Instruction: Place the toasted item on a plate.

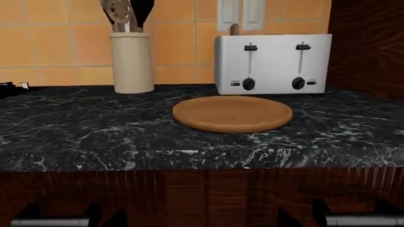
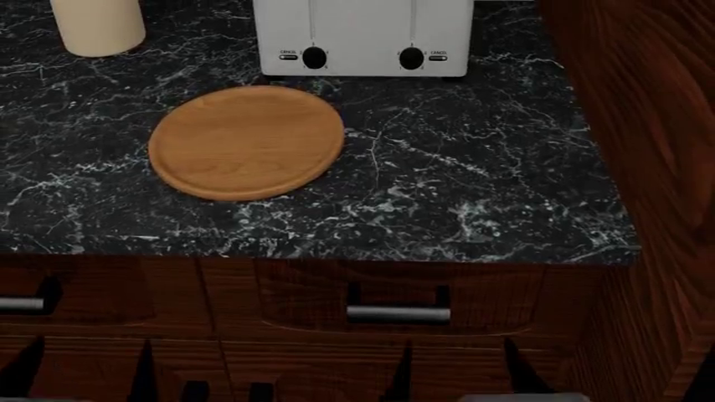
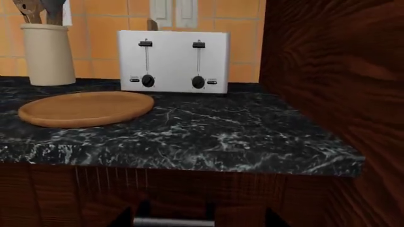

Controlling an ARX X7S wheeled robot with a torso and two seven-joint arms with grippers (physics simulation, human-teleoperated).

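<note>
The toasted item (image 1: pixel 234 29) shows only as a small brown tip sticking up from the left slot of the white toaster (image 1: pixel 271 64); it also shows in the right wrist view (image 3: pixel 151 24). The plate (image 2: pixel 246 141), a round wooden disc, lies bare on the black marble counter in front of the toaster, and appears in both wrist views (image 1: pixel 232 113) (image 3: pixel 85 109). My left gripper (image 1: pixel 202 220) and right gripper (image 3: pixel 202 220) are low in front of the cabinet drawers, below the counter edge. Only their dark fingertips show, wide apart and empty.
A cream crock (image 1: pixel 132 61) of utensils stands left of the toaster. A tall dark wood cabinet side (image 2: pixel 637 126) walls the counter's right end. Drawers with metal handles (image 2: pixel 398 314) sit under the counter edge (image 2: pixel 335 251). An orange tiled wall is behind.
</note>
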